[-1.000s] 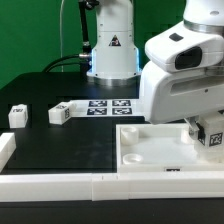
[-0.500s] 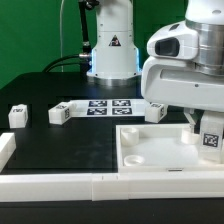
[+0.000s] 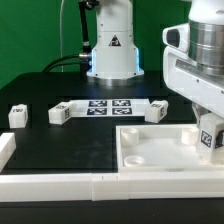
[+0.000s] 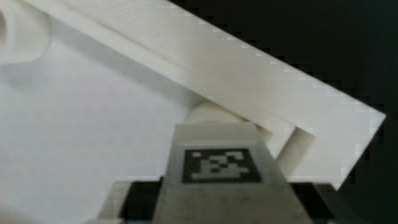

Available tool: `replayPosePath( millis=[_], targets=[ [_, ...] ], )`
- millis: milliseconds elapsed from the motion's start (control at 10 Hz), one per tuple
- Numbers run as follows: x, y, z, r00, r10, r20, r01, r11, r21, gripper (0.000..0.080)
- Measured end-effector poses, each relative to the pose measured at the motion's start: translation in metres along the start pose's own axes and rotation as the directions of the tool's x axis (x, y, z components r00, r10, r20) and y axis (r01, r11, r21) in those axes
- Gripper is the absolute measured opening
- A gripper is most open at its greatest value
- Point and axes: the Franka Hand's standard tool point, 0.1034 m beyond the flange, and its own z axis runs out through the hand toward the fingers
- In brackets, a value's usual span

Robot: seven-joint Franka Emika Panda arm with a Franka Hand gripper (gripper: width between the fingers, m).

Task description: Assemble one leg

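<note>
My gripper (image 3: pixel 209 137) is shut on a leg (image 3: pixel 212 140), a small white block with a black-and-white tag, at the exterior view's right edge. It stands in the near right corner of the large white tray (image 3: pixel 140 152). In the wrist view the held leg (image 4: pixel 222 160) sits between my dark fingers (image 4: pixel 146 197), on the tray's floor (image 4: pixel 89 120) and close to its raised rim (image 4: pixel 249 70). Three more legs lie on the black table: one (image 3: pixel 18 116) at the far left, one (image 3: pixel 60 113) beside it, one (image 3: pixel 157 111) behind the tray.
The marker board (image 3: pixel 105 106) lies behind the tray, in front of the arm's base (image 3: pixel 112 55). Long white border rails run along the front (image 3: pixel 60 184) and at the left edge (image 3: pixel 5 150).
My hand has turned in place with the leg in its grip. The leg behind the tray, hidden by the arm before, now shows.
</note>
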Motion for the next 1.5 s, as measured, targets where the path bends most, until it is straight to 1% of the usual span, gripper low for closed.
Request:
replayPosePath(
  millis=[100,200,300,400,500,600,700,800,1000,1100,1200,1300,1400,1500],
  targets=[
    [-0.0002,0.0000,0.0001,1.000,-0.008,0.002,0.008,1.000,0.000,0.0291],
    [-0.0006,-0.0001,0.0001,0.999,-0.036,0.003,0.036,0.999,0.001,0.0367],
    [-0.0007,-0.0001,0.0002,0.999,-0.047,0.004,0.047,0.999,0.001,0.0504],
    [-0.0001,0.0002,0.0005,0.989,-0.151,0.005,0.151,0.989,0.004,0.0504],
    [-0.0003,0.0000,0.0010,0.951,-0.310,0.002,0.310,0.951,0.007,0.0622],
    [-0.0035,-0.0003,0.0020,0.918,-0.396,0.003,0.396,0.918,0.006,0.0641],
    [-0.0042,-0.0004,0.0021,0.858,-0.514,0.002,0.514,0.858,0.005,0.0641],
    [-0.0040,-0.0003,0.0021,0.804,-0.594,0.002,0.594,0.804,0.005,0.0648],
    [-0.0015,0.0004,0.0031,0.610,-0.793,0.000,0.793,0.610,0.002,0.0649],
    [-0.0011,0.0003,0.0030,0.528,-0.849,-0.001,0.849,0.528,-0.001,0.0649],
    [0.0002,0.0010,0.0031,0.400,-0.917,0.000,0.916,0.400,-0.014,0.0649],
    [0.0010,0.0012,0.0030,0.326,-0.945,0.000,0.945,0.326,-0.016,0.0649],
    [0.0026,0.0015,0.0028,0.300,-0.954,0.000,0.954,0.300,-0.016,0.0649],
    [0.0028,0.0016,0.0029,0.299,-0.954,0.000,0.954,0.299,-0.016,0.0622]
  ],
)
